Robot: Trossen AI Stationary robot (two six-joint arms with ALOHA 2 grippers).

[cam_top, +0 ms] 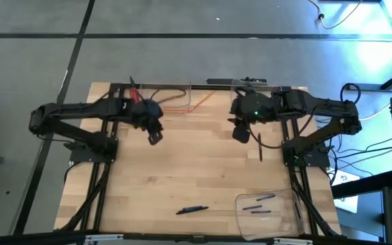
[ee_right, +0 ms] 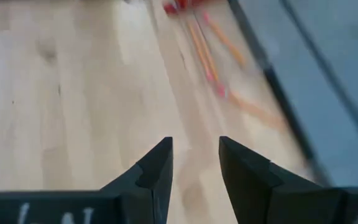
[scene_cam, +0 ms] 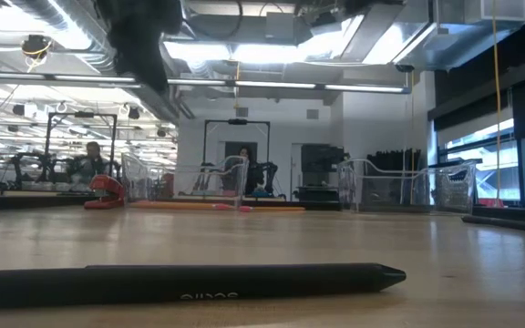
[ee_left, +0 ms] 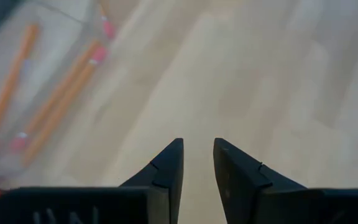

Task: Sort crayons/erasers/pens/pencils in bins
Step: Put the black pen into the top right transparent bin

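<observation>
Nearest the front edge of the wooden table (cam_top: 182,177), two pens, one black and one blue, lie loose side by side on the bare wood, just left of the clear bin (cam_top: 267,207) at the front right corner. In the low view the black pen (scene_cam: 190,281) lies flat across the foreground, its tip pointing to the right. The front right bin holds several pens (cam_top: 258,203) lying flat on its floor; it rests at a slight angle to the table edge. Farther back, both arms hang above the middle-to-rear part of the table. The left gripper (cam_top: 154,136) is above bare wood, left of centre; in the left wrist view the left gripper (ee_left: 197,163) has its fingers set a narrow gap apart, with nothing between them and nothing touched. The right gripper (cam_top: 241,133) is above bare wood, right of centre; in the right wrist view the right gripper (ee_right: 195,163) has its fingers parted by a somewhat wider gap, also empty and clear of the surface. A further dark stick (cam_top: 259,147) lies on the table just beside the right gripper. At the rear edge, a second clear bin (cam_top: 162,99) holds orange pencils (cam_top: 186,103), lying roughly side by side, with another slanted on the wood to its right; a red object (cam_top: 135,96) sits at its left end. A third clear bin (cam_top: 250,87) stands at the rear right; its contents cannot be told.
</observation>
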